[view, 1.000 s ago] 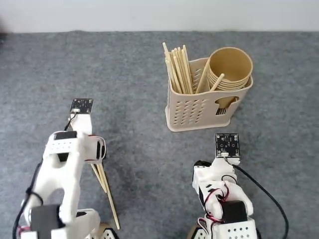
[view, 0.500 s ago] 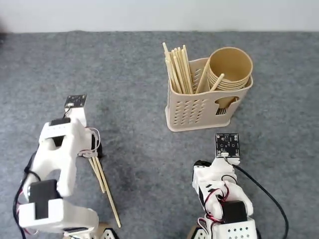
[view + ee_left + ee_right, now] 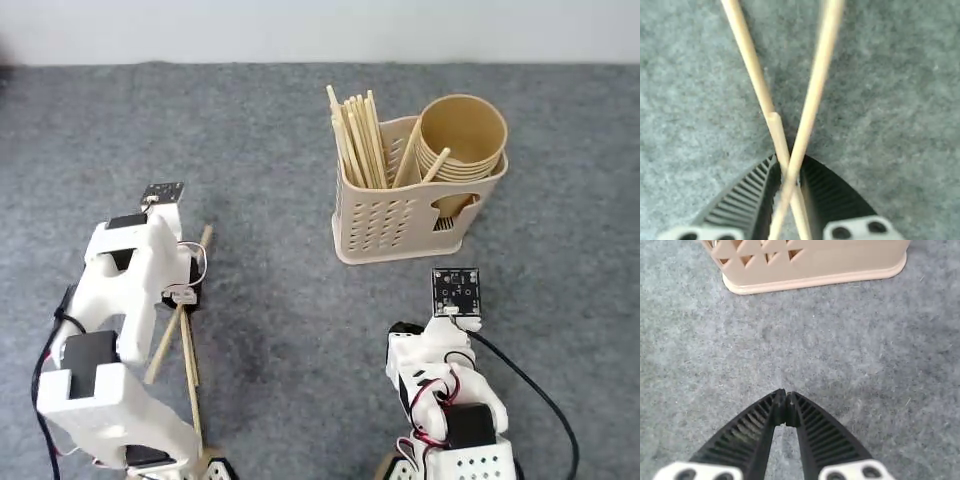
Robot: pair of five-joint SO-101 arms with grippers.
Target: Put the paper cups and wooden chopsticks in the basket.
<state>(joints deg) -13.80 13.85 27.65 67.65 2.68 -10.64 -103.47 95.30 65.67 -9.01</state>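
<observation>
A beige perforated basket (image 3: 395, 225) stands at the back right with a stack of paper cups (image 3: 462, 135) and several wooden chopsticks (image 3: 358, 140) inside. My left gripper (image 3: 788, 172) at the front left is shut on a few wooden chopsticks (image 3: 812, 97), which cross just past its black fingers (image 3: 822, 192) over the grey carpet. From above, those chopsticks (image 3: 182, 335) fan out beside the left arm (image 3: 130, 290). My right gripper (image 3: 785, 402) is shut on nothing, low over the carpet in front of the basket (image 3: 810, 275).
Grey carpet (image 3: 270, 180) covers the whole table, with a pale wall band along the back. The right arm (image 3: 450, 400) sits at the front, just short of the basket. Open carpet lies between the two arms.
The left arm has turned and shifted, and the chopsticks in its gripper swung from pointing toward the front right to a crossed fan, one tip now toward the back. The right arm kept still.
</observation>
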